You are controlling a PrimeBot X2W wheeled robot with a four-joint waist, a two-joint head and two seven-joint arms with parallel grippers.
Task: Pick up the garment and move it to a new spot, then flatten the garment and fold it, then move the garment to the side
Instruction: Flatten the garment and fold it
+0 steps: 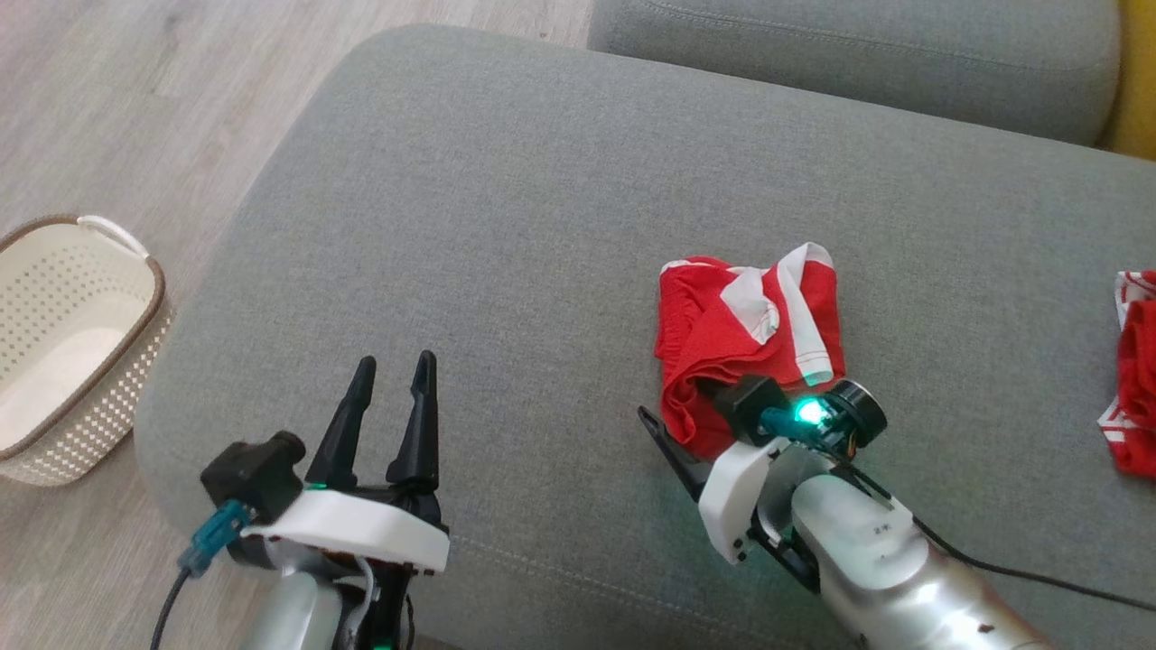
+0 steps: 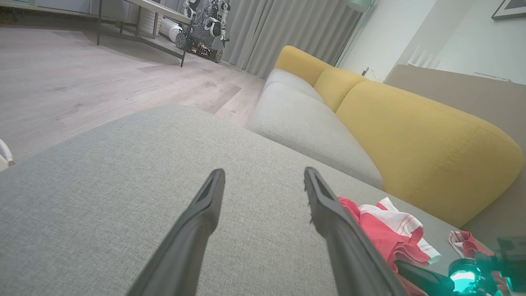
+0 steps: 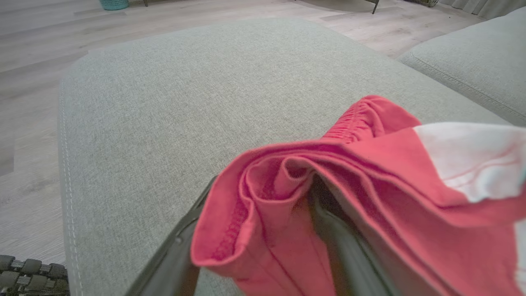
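left claw (image 1: 395, 366): spread, empty, over bare sofa cushion (image 1: 506, 226); likely parked clear.
garment (image 1: 750, 334): red-white, bunched on cushion, well right of left claw, near hem draped over right claw.
right claw (image 3: 263, 193): spread, folds slack across fingers; reads as set-down, not pinch.

Garment (image 1: 750, 334) on cushion (image 1: 506, 226), right of centre, second garment (image 1: 1133, 370) at far right, basket (image 1: 99, 424) on floor left.

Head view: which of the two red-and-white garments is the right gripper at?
The bundled garment in the middle: the right gripper's open fingers straddle its near edge. The other garment lies apart at the right edge.
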